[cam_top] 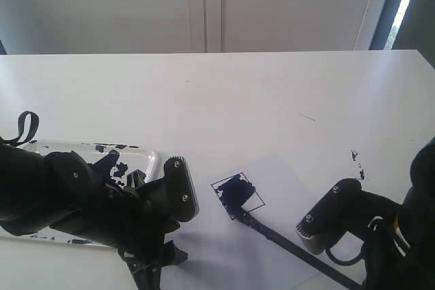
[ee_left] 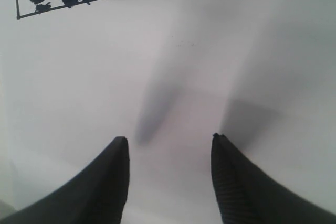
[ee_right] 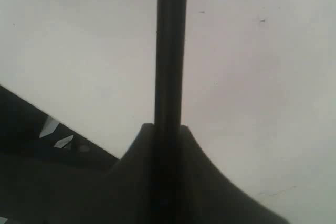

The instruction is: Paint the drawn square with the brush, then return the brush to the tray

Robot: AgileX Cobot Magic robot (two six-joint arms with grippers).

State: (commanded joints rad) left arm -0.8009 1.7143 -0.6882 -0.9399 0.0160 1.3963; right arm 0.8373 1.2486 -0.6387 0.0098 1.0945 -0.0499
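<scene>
A paper sheet (cam_top: pixel 285 188) lies on the white bench (cam_top: pixel 217 93), and the drawn square (cam_top: pixel 237 195) on it is largely smeared dark blue. The brush (cam_top: pixel 285 242) slants across the sheet, tip touching the square's near edge (its other end leaves the picture beside the right arm (cam_top: pixel 380 236)). The left arm (cam_top: pixel 81 202) hides much of the paint-smeared tray (cam_top: pixel 153 161).

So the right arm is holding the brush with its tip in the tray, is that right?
Not quite. The right gripper does hold the brush, but its tip is on the square, not in the tray, which lies off to the left. The exterior view shows it.
</scene>
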